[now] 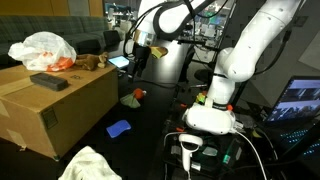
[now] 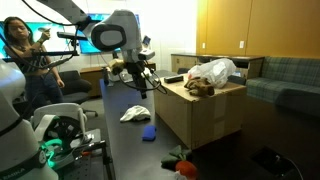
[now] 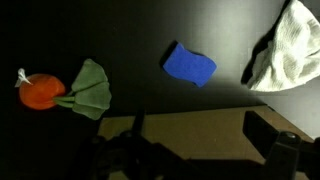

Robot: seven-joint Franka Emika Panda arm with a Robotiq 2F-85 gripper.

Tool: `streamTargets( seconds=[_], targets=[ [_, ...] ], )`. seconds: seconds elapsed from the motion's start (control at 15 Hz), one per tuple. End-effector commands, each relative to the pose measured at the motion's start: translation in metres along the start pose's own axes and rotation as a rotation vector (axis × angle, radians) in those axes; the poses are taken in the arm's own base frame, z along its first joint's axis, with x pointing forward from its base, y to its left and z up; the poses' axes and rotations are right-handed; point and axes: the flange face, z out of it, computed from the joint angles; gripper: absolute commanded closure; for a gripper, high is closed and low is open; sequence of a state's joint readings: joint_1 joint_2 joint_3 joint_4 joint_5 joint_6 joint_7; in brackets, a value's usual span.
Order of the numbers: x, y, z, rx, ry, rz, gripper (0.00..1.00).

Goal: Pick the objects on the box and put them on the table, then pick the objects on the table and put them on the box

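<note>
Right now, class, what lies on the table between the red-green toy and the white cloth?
The blue flat pad, touching neither the small red-green toy nor the large white cloth; the wrist view shows it.

Dim wrist view with dark, blurred foreground, brighter indoor-lit exterior views, soft low resolution

Arm shell: your arm (image 1: 250,45) is glossy white, built of rounded, bulbous links.
Joint cap: a dark round cap (image 2: 108,36) closes off one white joint.
Gripper: your gripper (image 2: 138,80) is black; the wrist view shows it only as dim shapes.
Base: white pedestal (image 1: 210,118), with what may be a green light (image 2: 47,150) beside it.
</note>
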State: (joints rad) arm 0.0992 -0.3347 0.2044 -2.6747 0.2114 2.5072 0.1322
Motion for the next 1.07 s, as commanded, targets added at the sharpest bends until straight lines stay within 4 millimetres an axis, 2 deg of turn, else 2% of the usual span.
streamTargets(
  seconds=[0.0,0.47,1.0],
  targets=[
    [0.003,-0.013,-0.029,-0.007,0.048,0.010,0.00],
    [0.014,-0.049,-0.052,-0.018,0.105,-0.032,0.00],
    [0.030,-0.123,-0.075,-0.075,0.158,-0.068,0.00]
  ],
)
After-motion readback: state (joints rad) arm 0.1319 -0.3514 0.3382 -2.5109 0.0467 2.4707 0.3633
